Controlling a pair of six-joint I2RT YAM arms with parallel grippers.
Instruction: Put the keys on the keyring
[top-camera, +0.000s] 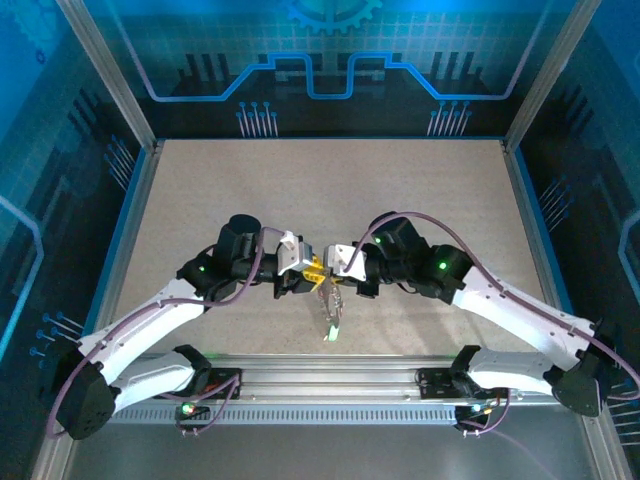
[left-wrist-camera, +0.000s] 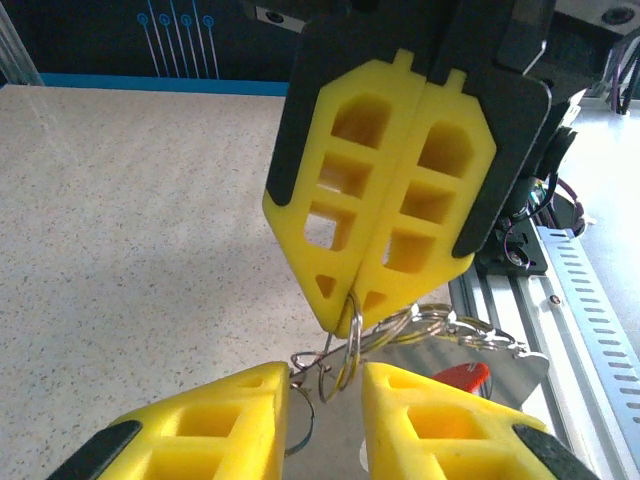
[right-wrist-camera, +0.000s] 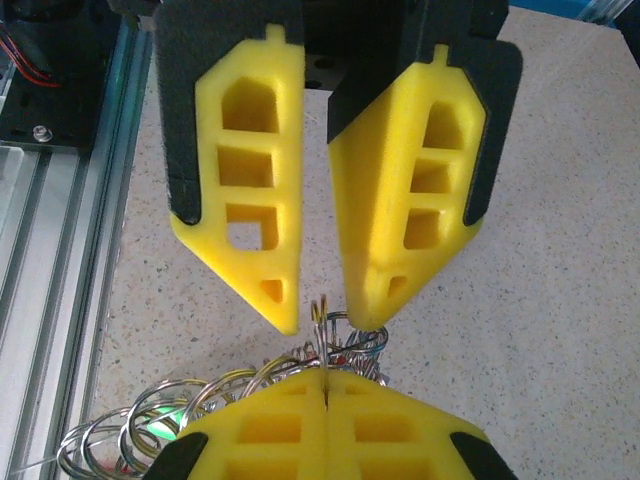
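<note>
My right gripper (top-camera: 336, 272) (right-wrist-camera: 325, 375) is shut, pinching a silvery split ring (left-wrist-camera: 351, 335) (right-wrist-camera: 322, 318) that stands up out of its tips. From that ring hangs a cluster of rings (right-wrist-camera: 235, 388) with a red tag (left-wrist-camera: 465, 376) and a green tag (top-camera: 329, 336) (right-wrist-camera: 165, 420). My left gripper (top-camera: 300, 276) (left-wrist-camera: 325, 378) faces it tip to tip and is open, its fingers either side of the ring without touching it. A thin dark wire loop (left-wrist-camera: 300, 412) with a small curl curves beside the left finger (left-wrist-camera: 215, 420). The keys' blades are hidden among the rings.
Both grippers hover over the near middle of the speckled tabletop (top-camera: 330, 190), just beyond the aluminium rail (top-camera: 330, 380) (left-wrist-camera: 585, 300) that carries the arm bases. Frame posts and blue walls stand around the table.
</note>
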